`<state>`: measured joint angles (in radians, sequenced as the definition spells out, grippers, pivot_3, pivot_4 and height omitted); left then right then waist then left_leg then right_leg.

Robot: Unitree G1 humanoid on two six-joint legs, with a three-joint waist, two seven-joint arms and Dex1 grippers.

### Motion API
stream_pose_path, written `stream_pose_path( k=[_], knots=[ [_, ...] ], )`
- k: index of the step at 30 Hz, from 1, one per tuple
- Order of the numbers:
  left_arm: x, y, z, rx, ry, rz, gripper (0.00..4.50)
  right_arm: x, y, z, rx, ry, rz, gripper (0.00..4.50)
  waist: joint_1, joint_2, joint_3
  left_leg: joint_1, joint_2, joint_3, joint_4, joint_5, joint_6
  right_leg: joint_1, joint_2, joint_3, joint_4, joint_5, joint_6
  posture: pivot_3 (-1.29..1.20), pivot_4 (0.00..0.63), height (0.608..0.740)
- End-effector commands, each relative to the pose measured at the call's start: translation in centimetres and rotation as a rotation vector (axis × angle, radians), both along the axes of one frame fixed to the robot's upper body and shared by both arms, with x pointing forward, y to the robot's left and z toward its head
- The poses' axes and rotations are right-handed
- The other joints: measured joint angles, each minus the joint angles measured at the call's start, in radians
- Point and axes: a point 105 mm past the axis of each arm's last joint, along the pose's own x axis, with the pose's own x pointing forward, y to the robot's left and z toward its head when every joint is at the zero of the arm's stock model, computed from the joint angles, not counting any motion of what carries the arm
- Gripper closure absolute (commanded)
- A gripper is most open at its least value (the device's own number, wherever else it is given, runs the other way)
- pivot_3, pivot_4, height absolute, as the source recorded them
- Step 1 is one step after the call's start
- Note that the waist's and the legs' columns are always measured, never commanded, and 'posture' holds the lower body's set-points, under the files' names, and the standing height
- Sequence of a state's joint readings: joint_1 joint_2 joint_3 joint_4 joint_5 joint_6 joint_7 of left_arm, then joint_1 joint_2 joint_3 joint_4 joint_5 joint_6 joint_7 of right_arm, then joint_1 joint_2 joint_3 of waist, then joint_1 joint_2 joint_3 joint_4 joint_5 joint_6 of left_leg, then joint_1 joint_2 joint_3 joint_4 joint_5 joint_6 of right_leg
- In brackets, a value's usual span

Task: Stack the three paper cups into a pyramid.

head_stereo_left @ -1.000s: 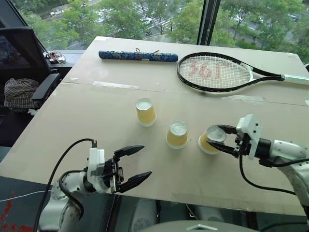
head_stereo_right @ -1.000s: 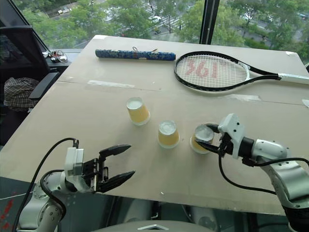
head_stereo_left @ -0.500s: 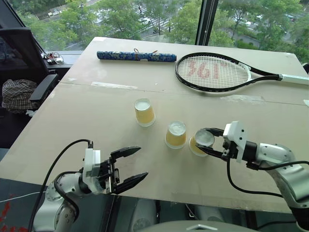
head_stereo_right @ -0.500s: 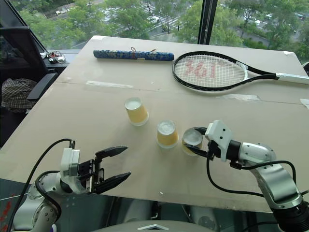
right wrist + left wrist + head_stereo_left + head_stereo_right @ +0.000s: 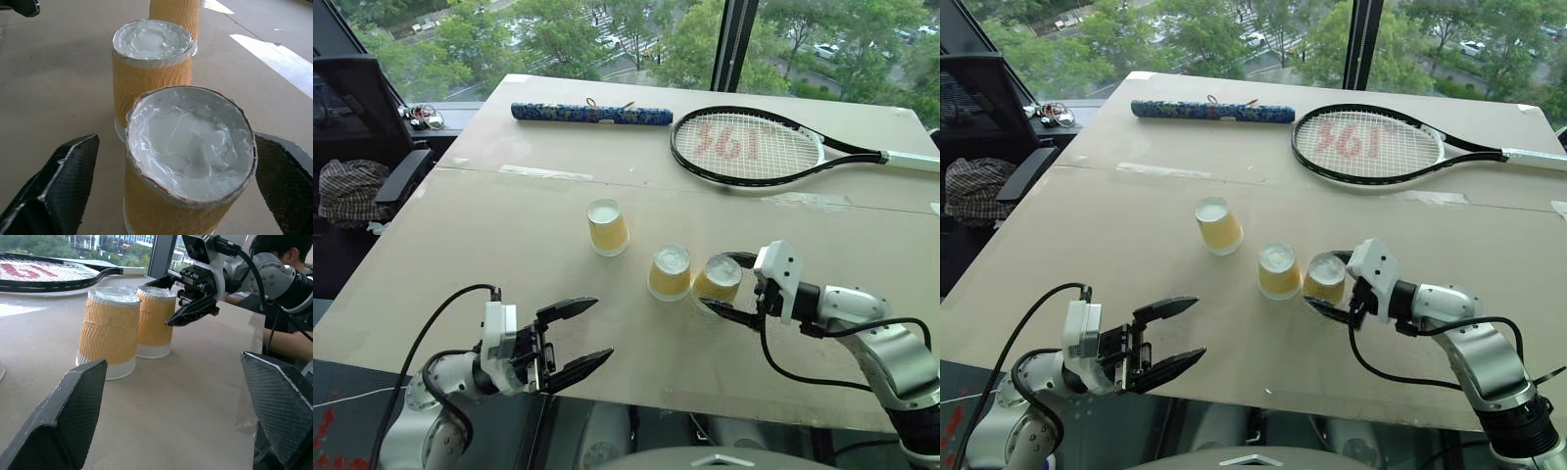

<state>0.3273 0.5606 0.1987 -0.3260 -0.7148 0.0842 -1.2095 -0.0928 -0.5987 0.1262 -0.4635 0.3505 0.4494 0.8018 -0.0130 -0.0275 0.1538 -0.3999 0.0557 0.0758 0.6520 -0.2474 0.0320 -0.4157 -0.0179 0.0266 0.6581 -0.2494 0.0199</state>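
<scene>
Three paper cups stand upside down on the table (image 5: 509, 225) in the left eye view: the far cup (image 5: 607, 227) sits apart, while the middle cup (image 5: 669, 272) and near cup (image 5: 716, 279) stand side by side, forming what looks like the base pair. The right gripper (image 5: 729, 286) brackets the near cup with its fingers spread clear of it. The left gripper (image 5: 576, 335) hangs wide open just inside the table's near edge.

From the left wrist, the two base cups appear touching or nearly so.

From the right wrist, the near cup stands between parted fingers, ungripped.

Judging by this, the base is set; the far cup has yet to go on top.
</scene>
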Motion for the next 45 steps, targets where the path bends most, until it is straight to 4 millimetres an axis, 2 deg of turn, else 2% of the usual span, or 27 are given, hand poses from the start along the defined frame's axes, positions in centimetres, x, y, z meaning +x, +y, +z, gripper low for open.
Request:
stream_pose_path(
  k=[1,5,7,13,17,21,23,32,35,38,39,40,43,45],
  knots=[
    [1.2,1.2,1.2,-0.045,-0.013,0.115,0.00,-0.6,-0.1,2.2,0.047,-0.080,0.030,0.02,0.000,0.000,0.000,0.000,0.000,0.000,0.000,0.000,0.000,0.000,0.000,0.000,0.000,0.000,0.000,0.00,0.150,0.740],
    [4.9,4.9,1.2,0.031,-0.049,0.357,0.00,-2.2,-1.4,5.9,0.132,-0.179,0.081,0.02,0.008,0.000,0.001,0.000,-0.001,-0.001,0.000,0.000,0.000,0.000,0.001,-0.001,0.001,0.001,0.001,0.00,0.150,0.740],
    [7.0,5.7,1.1,0.085,-0.044,0.421,0.00,-2.9,-1.8,7.1,0.156,-0.200,0.091,0.02,0.012,0.000,0.000,0.000,-0.001,-0.002,0.000,0.000,0.000,0.001,0.004,-0.002,0.001,0.001,0.002,0.00,0.150,0.740],
    [11.9,6.0,2.9,0.115,-0.051,0.458,0.00,-4.6,-2.4,8.8,0.149,-0.248,0.089,0.02,0.018,-0.001,0.000,0.000,-0.002,-0.002,0.001,0.000,0.000,0.002,0.004,-0.002,0.000,0.002,0.003,0.00,0.150,0.740],
    [14.6,4.3,3.4,0.161,-0.034,0.407,0.00,-5.2,-3.2,9.1,0.129,-0.248,0.052,0.02,0.020,-0.002,0.001,0.000,-0.002,-0.002,0.001,0.000,0.000,0.002,0.004,-0.003,0.000,0.002,0.004,0.00,0.150,0.740],
    [15.5,3.1,3.8,0.143,-0.025,0.315,0.00,-6.1,-2.9,9.0,0.130,-0.230,0.043,0.02,0.018,-0.002,0.001,0.000,-0.002,-0.002,0.001,0.000,0.000,0.002,0.005,-0.002,0.001,0.002,0.004,0.00,0.150,0.740],
    [15.5,1.5,3.6,0.142,0.007,0.218,0.00,-6.5,-3.3,8.9,0.122,-0.224,0.013,0.02,0.019,-0.002,0.001,0.000,-0.001,-0.002,0.001,0.000,0.000,0.002,0.005,-0.002,0.001,0.002,0.004,0.00,0.150,0.740],
    [16.9,0.3,3.2,0.181,0.008,0.156,0.00,-7.5,-3.0,8.8,0.141,-0.208,-0.016,0.02,0.017,-0.002,0.001,0.000,-0.002,-0.002,0.002,0.000,0.000,0.002,0.006,-0.002,0.001,0.002,0.004,0.00,0.150,0.740],
    [17.1,-0.6,3.0,0.187,0.011,0.103,0.88,-7.6,-3.4,8.7,0.146,-0.204,-0.036,0.00,0.024,-0.002,0.001,-0.001,-0.002,-0.003,0.002,0.000,0.000,0.002,0.006,-0.002,0.001,0.002,0.004,0.00,0.150,0.740],
    [17.2,-0.7,3.6,0.173,-0.018,0.104,2.21,-7.7,-3.6,8.6,0.149,-0.202,-0.052,0.00,0.024,-0.002,0.001,-0.001,-0.002,-0.003,0.002,0.000,0.000,0.002,0.006,-0.002,0.001,0.002,0.004,0.00,0.150,0.740],
    [17.2,-0.7,4.0,0.162,-0.029,0.100,2.42,-7.6,-3.6,8.6,0.150,-0.201,-0.058,0.00,0.024,-0.002,0.001,-0.001,-0.002,-0.003,0.002,0.000,0.000,0.002,0.006,-0.002,0.001,0.002,0.004,0.00,0.150,0.740],
    [17.2,-0.6,4.2,0.155,-0.037,0.095,2.42,-7.6,-3.5,8.5,0.151,-0.201,-0.062,0.00,0.024,-0.002,0.001,-0.001,-0.003,-0.003,0.002,0.000,0.000,0.002,0.006,-0.002,0.001,0.002,0.004,0.00,0.150,0.740],
    [16.6,-1.7,6.6,0.108,-0.104,0.032,2.42,-7.6,-4.0,8.3,0.150,-0.197,-0.085,0.00,0.024,-0.002,0.001,-0.001,-0.002,-0.003,0.002,0.000,0.000,0.002,0.006,-0.002,0.001,0.002,0.004,0.00,0.150,0.740],
    [15.1,-3.7,9.6,0.051,-0.097,-0.104,2.42,-7.9,-4.7,8.1,0.149,-0.183,-0.111,0.00,0.027,-0.003,0.001,-0.002,-0.002,-0.003,0.002,0.000,0.000,0.002,0.006,-0.002,0.001,0.002,0.004,0.00,0.150,0.740]
  ],
)
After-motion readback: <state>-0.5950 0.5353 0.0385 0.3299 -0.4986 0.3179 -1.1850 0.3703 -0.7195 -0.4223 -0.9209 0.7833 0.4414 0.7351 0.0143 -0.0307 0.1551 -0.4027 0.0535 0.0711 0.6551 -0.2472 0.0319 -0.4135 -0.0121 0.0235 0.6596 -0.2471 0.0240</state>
